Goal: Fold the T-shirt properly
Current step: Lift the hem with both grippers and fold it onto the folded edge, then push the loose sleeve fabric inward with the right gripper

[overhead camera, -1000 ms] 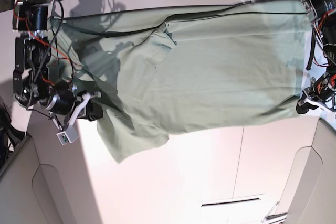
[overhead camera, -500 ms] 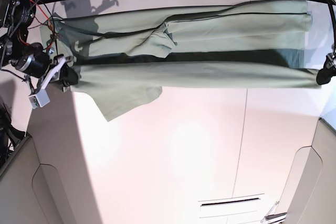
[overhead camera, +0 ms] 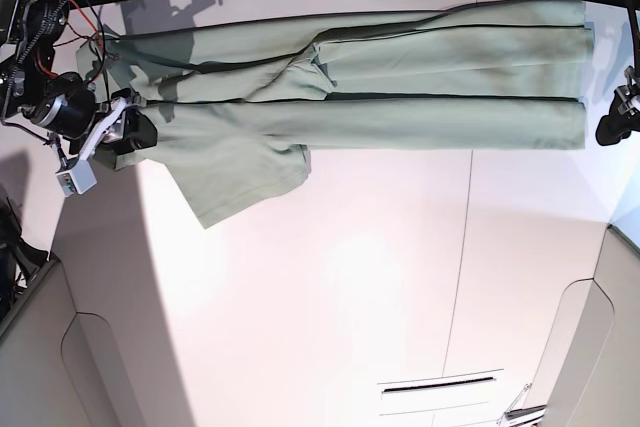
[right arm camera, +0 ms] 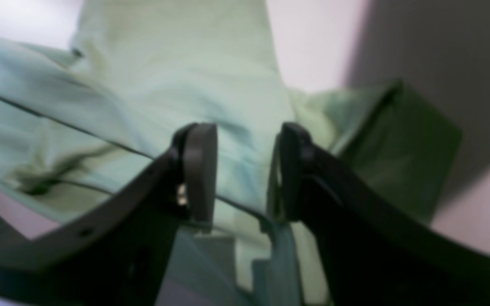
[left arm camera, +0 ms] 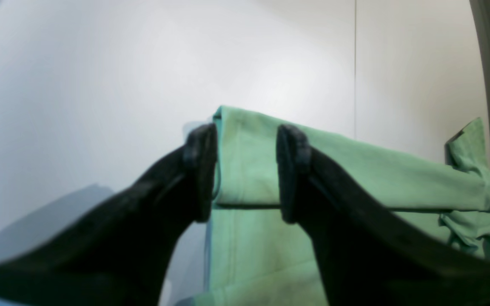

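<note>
The T-shirt (overhead camera: 400, 77) lies folded lengthwise on the table (overhead camera: 350, 277); both grippers' fingers (left arm camera: 202, 170) spread, pinching nothing.

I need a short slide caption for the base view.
Both grippers open beside the T-shirt, folded lengthwise on the white table, one sleeve sticking out.

A white tabletop (overhead camera: 330, 287) carries the T-shirt (overhead camera: 400, 87), which lies folded lengthwise in a long band along the far edge, nearly spanning corner to corner. One sleeve, it seems, spreads toward the middle near the left end.
</note>
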